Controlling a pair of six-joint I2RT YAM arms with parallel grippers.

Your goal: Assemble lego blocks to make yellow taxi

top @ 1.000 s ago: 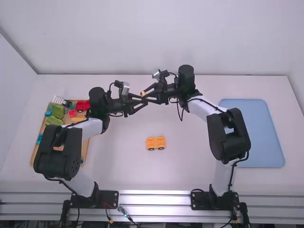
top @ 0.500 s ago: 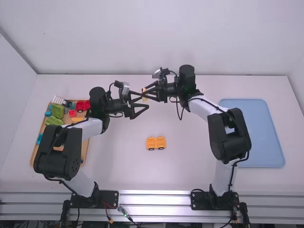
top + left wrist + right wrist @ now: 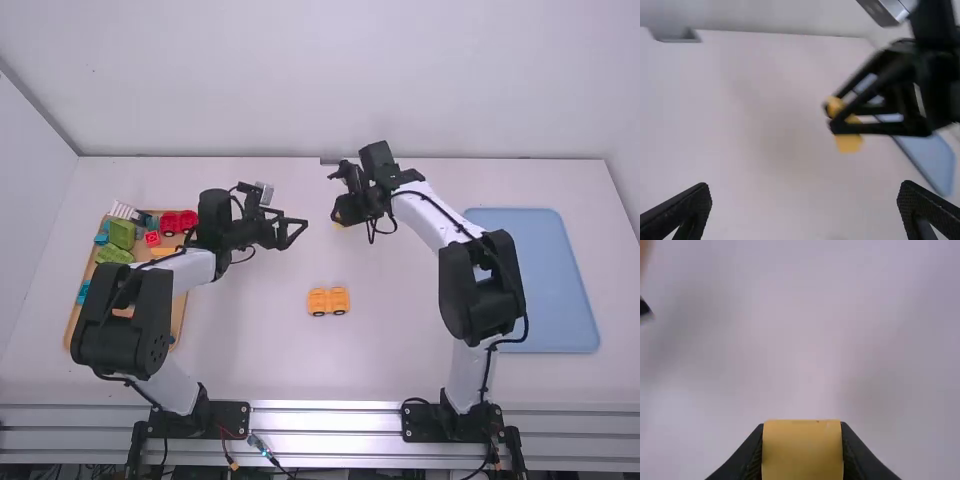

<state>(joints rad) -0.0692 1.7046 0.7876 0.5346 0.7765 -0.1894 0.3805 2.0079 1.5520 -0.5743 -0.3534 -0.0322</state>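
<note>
White table lay behind a yellow block.
Bottom centre, my right claw pinched its sides, seemingly the best hold on something light, stiff.

Two trays, one yellow wheeled base, perhaps two green blocks.

Block: yellow | wheeled base: orange (wheels: black) | tray: pale blue
</note>
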